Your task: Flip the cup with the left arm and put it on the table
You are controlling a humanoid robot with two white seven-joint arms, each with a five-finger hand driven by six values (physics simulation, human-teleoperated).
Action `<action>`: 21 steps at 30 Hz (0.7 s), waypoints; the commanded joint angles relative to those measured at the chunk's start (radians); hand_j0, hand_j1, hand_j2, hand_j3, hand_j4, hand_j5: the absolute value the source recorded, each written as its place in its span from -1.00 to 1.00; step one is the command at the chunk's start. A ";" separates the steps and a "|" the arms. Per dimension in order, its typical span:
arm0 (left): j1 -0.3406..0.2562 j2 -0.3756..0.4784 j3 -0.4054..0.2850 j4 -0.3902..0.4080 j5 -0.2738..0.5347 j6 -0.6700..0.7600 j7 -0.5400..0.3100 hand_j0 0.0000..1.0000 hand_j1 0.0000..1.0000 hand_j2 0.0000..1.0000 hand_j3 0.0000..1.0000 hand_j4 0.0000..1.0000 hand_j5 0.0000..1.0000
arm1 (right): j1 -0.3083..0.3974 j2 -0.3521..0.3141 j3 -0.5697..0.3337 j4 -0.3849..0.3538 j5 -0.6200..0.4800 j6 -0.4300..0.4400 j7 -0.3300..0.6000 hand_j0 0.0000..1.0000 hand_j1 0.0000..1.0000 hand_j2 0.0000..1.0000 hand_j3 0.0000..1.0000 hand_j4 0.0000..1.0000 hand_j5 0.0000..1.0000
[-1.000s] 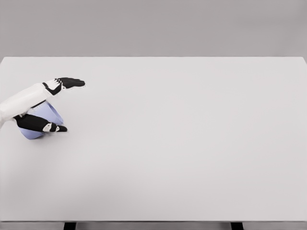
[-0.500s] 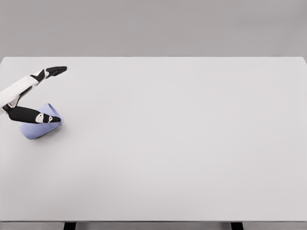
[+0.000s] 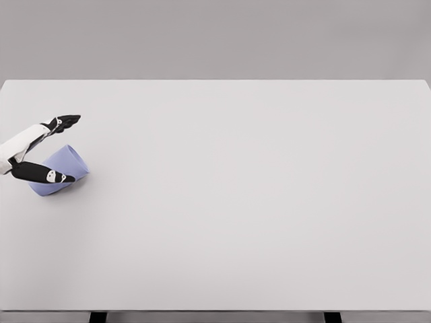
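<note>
White table (image 3: 256, 202) spreads wide and bare to the right and toward the near edge, with ample free room. At its far left edge a pale blue cup (image 3: 62, 168) lies tilted on the surface. The left hand (image 3: 39, 151) straddles it loosely, thumb (image 3: 46, 175) across the cup's front, fingers (image 3: 64, 122) stretched out above, apart from it.

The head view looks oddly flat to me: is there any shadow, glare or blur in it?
Head view: even, soft light, no glare on the white table; only a faint shadow under the blue cup by the left hand; edges look slightly soft, as in a simulator's render.
</note>
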 commanded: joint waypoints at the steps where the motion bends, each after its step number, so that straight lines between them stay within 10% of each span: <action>1: 0.000 -0.004 0.014 0.000 0.003 0.025 0.000 1.00 1.00 1.00 1.00 1.00 1.00 | 0.000 0.000 0.000 0.000 0.000 0.000 0.000 1.00 1.00 1.00 1.00 1.00 1.00; 21: 0.049 -0.064 0.105 0.001 -0.023 0.187 0.002 1.00 1.00 1.00 1.00 1.00 1.00 | 0.000 0.000 0.000 0.000 0.000 0.000 0.000 1.00 1.00 1.00 1.00 1.00 1.00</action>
